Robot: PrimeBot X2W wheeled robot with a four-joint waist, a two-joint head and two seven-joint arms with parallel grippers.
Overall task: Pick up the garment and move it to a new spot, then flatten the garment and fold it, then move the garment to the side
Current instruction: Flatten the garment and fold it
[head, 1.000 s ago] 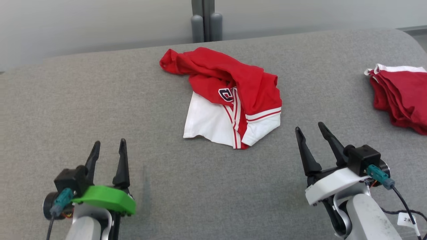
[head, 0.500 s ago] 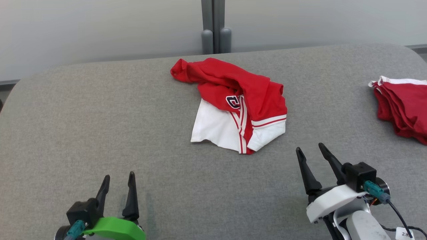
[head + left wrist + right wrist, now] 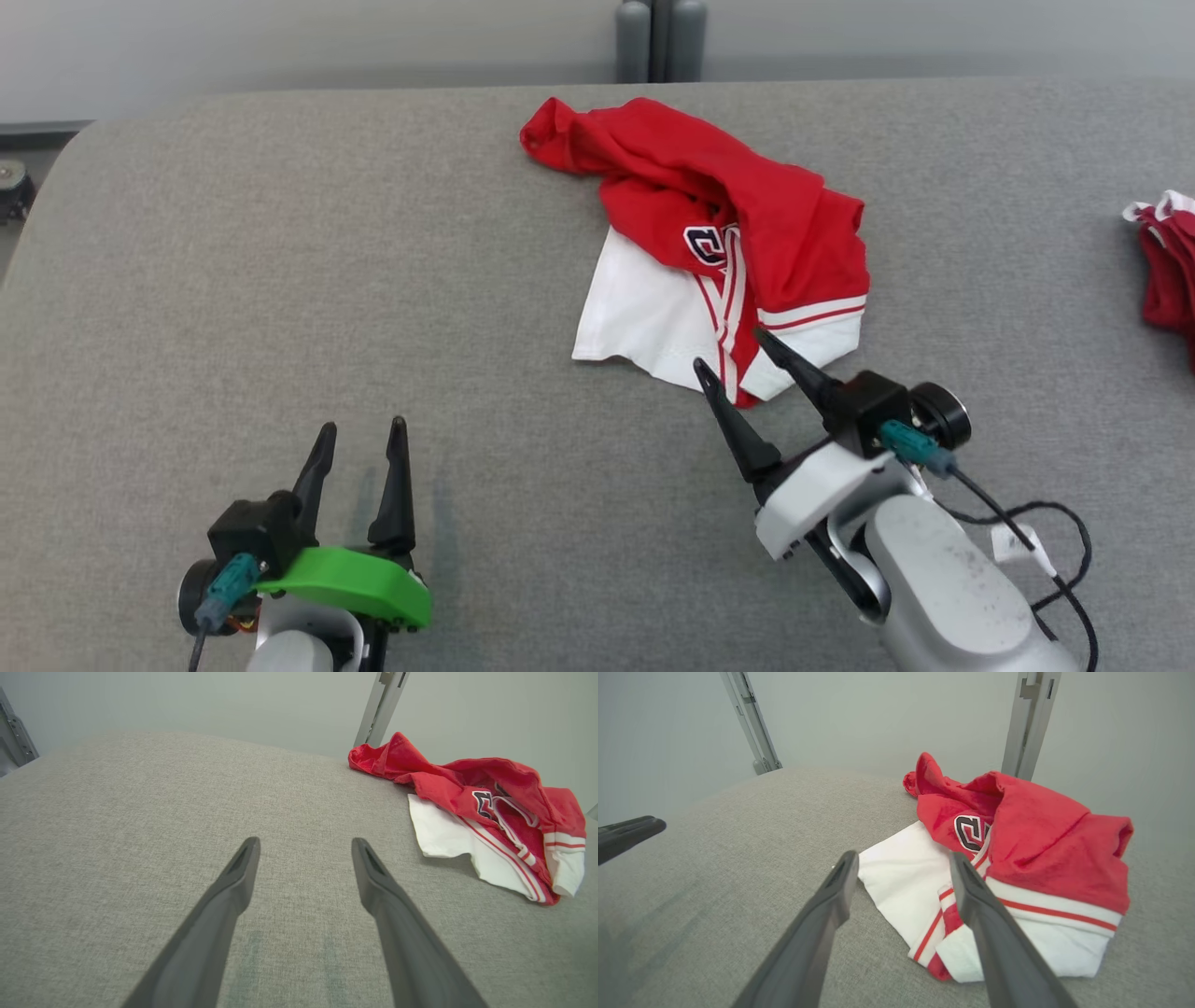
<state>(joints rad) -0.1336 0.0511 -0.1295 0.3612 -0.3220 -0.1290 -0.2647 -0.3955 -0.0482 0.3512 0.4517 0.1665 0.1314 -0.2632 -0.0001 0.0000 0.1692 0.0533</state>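
The garment (image 3: pixel 728 243), a red and white jersey, lies crumpled toward the far middle of the grey padded table (image 3: pixel 280 280). Its red part is bunched and flopped over the white part, and a striped white corner points back toward me. It is a heap rather than a flat sheet, so I judge that the first step, picking it up and moving it, is not yet done.

My right gripper (image 3: pixel 727 349) sits right at that near corner with its jaws spread wide and nothing between them. In the right wrist view the two fingers straddle the striped hem. I cannot tell whether the tips touch the cloth or hang just above it. I read this as lining up a pinch at the near edge, where the layers look thinnest and easiest to catch.

My left gripper (image 3: pixel 362 424) hovers over bare table at the lower left, well apart from the jersey. It is also spread and empty, probably kept clear until a second corner needs holding.

Another red pile (image 3: pixel 1167 271) lies at the far right edge, so I would keep this piece away from it.
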